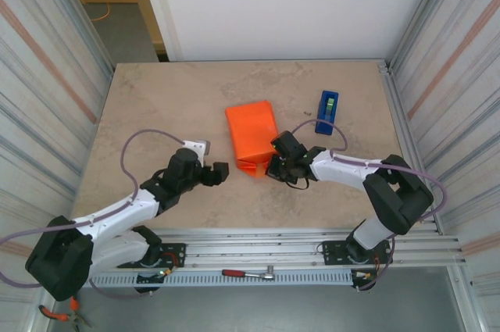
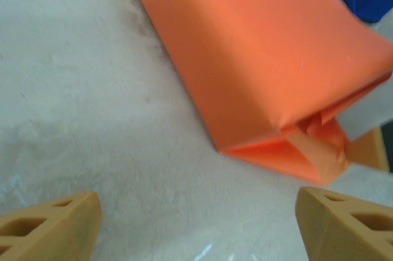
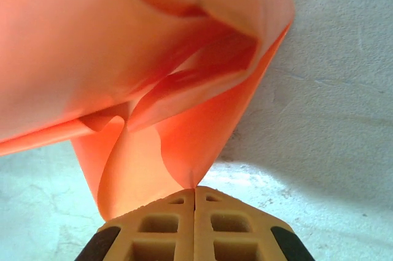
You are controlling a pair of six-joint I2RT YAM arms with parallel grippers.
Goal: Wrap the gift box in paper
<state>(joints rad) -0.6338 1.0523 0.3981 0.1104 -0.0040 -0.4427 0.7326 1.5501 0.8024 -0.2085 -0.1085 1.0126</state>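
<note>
A beige marbled bench [image 1: 156, 105] is flanked by corrugated metal walls [image 1: 47, 74]; a white panel [image 1: 289, 4] is set behind.

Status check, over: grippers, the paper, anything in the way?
Left gripper open, clear of the paper. Right gripper shut, pinching the paper's near-end flap. Paper folded into a parcel, near end open. Tape dispenser stands apart, beyond it; not blocking.
</note>
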